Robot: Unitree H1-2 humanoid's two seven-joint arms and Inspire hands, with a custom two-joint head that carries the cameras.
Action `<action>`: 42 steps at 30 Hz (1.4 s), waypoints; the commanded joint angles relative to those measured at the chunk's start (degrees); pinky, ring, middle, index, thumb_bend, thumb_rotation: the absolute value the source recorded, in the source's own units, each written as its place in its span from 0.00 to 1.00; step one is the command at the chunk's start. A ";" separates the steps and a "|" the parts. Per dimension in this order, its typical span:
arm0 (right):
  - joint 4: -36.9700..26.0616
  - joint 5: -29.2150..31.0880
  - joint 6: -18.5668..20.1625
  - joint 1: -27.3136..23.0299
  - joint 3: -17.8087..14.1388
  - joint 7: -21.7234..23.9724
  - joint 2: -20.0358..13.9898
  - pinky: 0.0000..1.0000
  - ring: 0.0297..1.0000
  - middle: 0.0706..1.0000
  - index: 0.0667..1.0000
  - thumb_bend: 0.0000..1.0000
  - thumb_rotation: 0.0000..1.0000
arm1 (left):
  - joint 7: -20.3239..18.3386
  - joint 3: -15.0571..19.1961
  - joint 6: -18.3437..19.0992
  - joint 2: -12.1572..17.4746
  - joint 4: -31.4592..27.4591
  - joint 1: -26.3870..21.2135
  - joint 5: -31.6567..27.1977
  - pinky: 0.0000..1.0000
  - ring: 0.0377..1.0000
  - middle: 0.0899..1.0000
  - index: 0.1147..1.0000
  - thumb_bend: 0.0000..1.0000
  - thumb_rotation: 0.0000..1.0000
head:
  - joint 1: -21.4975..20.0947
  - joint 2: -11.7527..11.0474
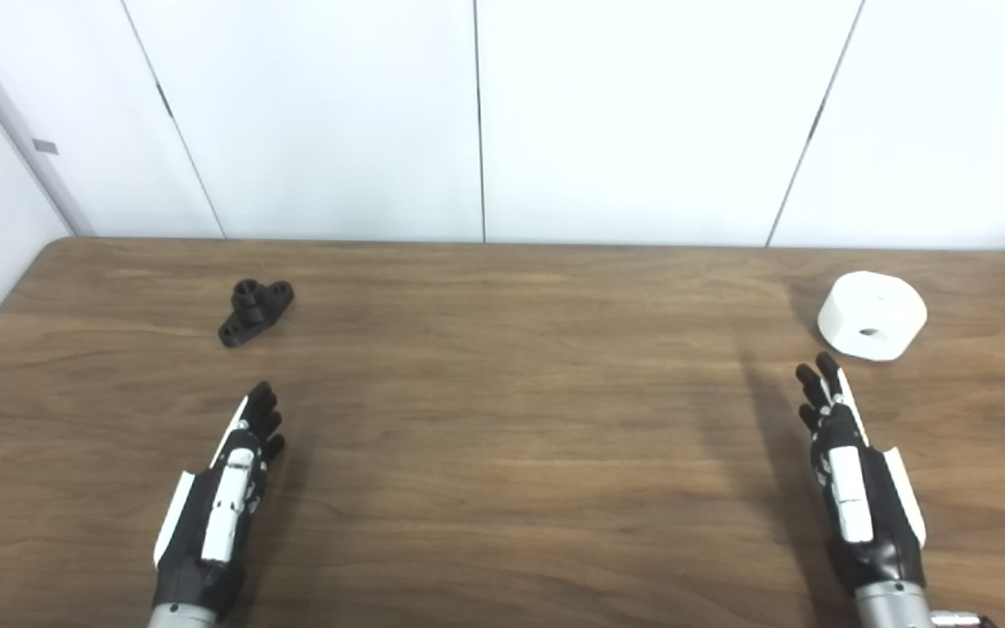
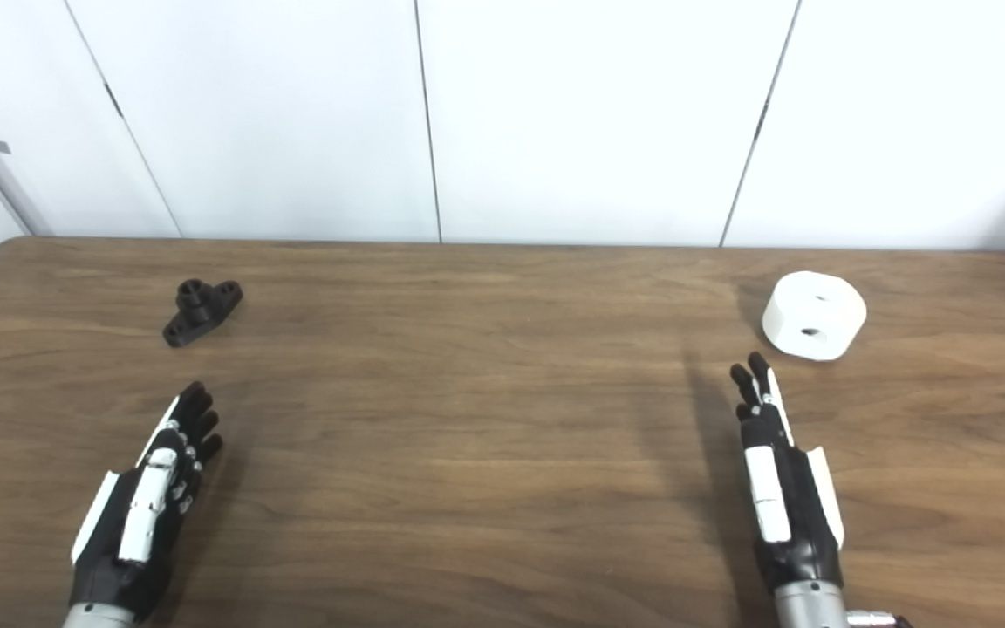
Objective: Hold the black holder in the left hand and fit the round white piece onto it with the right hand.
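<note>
Left eye view gives us one black holder (image 1: 256, 310) at the far left of the bench (image 1: 502, 453) and one round white piece (image 1: 871, 315) at the far right. We've got two hands: the left robot hand (image 1: 222, 497) and the right robot hand (image 1: 856, 475) both hover empty, fingers stretched forward, each short of its part. Right eye view adds a second hole on the white piece.

Black holder (image 1: 256, 310) far-left; round white piece (image 1: 871, 315) far-right (both untouched).
</note>
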 commanded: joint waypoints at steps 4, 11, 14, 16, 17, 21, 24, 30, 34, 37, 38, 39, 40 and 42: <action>2.82 0.38 -0.52 2.43 0.70 -0.46 1.52 1.00 1.00 0.95 0.98 0.55 1.00 | 0.75 0.01 1.06 0.63 -1.86 0.74 0.23 1.00 1.00 1.00 1.00 0.16 1.00 | 0.13 0.14; 2.91 0.09 -0.93 2.50 0.61 -0.52 1.33 1.00 0.99 0.95 0.98 0.56 1.00 | 0.31 -0.12 0.18 0.78 -1.60 0.75 -0.22 1.00 1.00 1.00 1.00 0.15 1.00 | 0.54 0.26; 3.02 0.69 -1.01 2.47 0.48 -0.27 1.26 1.00 0.99 0.95 0.98 0.56 1.00 | 0.79 -0.18 0.64 0.51 -1.86 0.69 0.30 1.00 1.00 1.00 1.00 0.15 1.00 | 1.00 0.18; 2.91 0.61 -0.43 2.48 0.41 -0.22 1.01 1.00 0.99 0.95 0.98 0.56 1.00 | 1.00 -0.25 0.05 0.16 -1.36 0.58 0.45 1.00 1.00 1.00 1.00 0.15 1.00 | 2.42 -0.22; 2.89 0.61 -0.22 2.48 0.36 -0.20 0.89 1.00 0.99 0.95 0.98 0.57 1.00 | 1.12 -0.33 -0.21 0.01 -1.18 0.56 0.56 1.00 1.00 1.00 1.00 0.15 1.00 | 3.02 -0.41; 2.95 1.36 0.22 2.46 0.07 0.33 0.27 1.00 0.99 0.96 1.00 0.56 1.00 | 1.85 -1.31 -2.05 -0.26 -0.90 0.70 3.46 1.00 1.00 1.00 1.00 0.19 1.00 | 7.36 -1.68; 3.98 2.57 -1.12 2.17 -0.14 0.87 -0.01 1.00 1.00 0.98 1.00 0.53 1.00 | 1.60 -2.12 -3.78 0.23 0.17 0.79 5.33 1.00 1.00 1.00 1.00 0.20 1.00 | 9.42 -2.73; 5.73 3.90 -1.77 1.69 -0.35 1.37 -0.50 1.00 1.00 1.00 1.00 0.51 1.00 | 2.38 -2.83 -3.72 -0.54 1.60 1.12 6.45 1.00 1.00 1.00 1.00 0.28 1.00 | 14.03 -5.87; 6.36 4.37 -2.28 1.48 -0.21 1.90 -0.86 1.00 1.00 1.00 1.00 0.52 1.00 | 2.72 -3.33 -4.65 -0.57 2.79 1.04 7.15 1.00 1.00 1.00 1.00 0.31 0.96 | 16.00 -7.59; 6.72 4.35 -2.83 1.21 -0.16 1.98 -0.84 1.00 1.00 1.00 1.00 0.53 1.00 | 2.87 -3.51 -4.58 -0.65 3.31 0.87 7.17 1.00 1.00 1.00 1.00 0.34 0.93 | 16.83 -8.33; 6.76 4.03 -2.80 1.16 -0.25 1.60 -0.68 1.00 1.00 1.00 1.00 0.54 1.00 | 2.91 -3.54 -4.48 -0.72 3.34 0.82 7.08 1.00 1.00 1.00 0.99 0.34 0.92 | 16.97 -8.39; 6.79 3.81 -2.78 1.14 -0.37 1.26 -0.50 1.00 1.00 0.99 1.00 0.54 1.00 | 2.95 -3.57 -4.40 -0.75 3.29 0.80 7.03 1.00 1.00 1.00 0.99 0.34 0.91 | 17.08 -8.42; 6.79 3.53 -2.78 1.14 -0.42 1.00 -0.42 1.00 1.00 0.98 1.00 0.53 1.00 | 3.02 -3.58 -4.40 -0.81 3.23 0.75 6.96 1.00 1.00 1.00 0.98 0.33 0.90 | 17.25 -8.49; 7.08 3.49 -3.05 1.12 -0.49 0.91 -0.42 1.00 1.00 0.96 1.00 0.54 1.00 | 3.30 -3.58 -4.11 -0.99 3.00 0.68 6.94 1.00 1.00 1.00 0.98 0.32 0.85 | 17.25 -8.49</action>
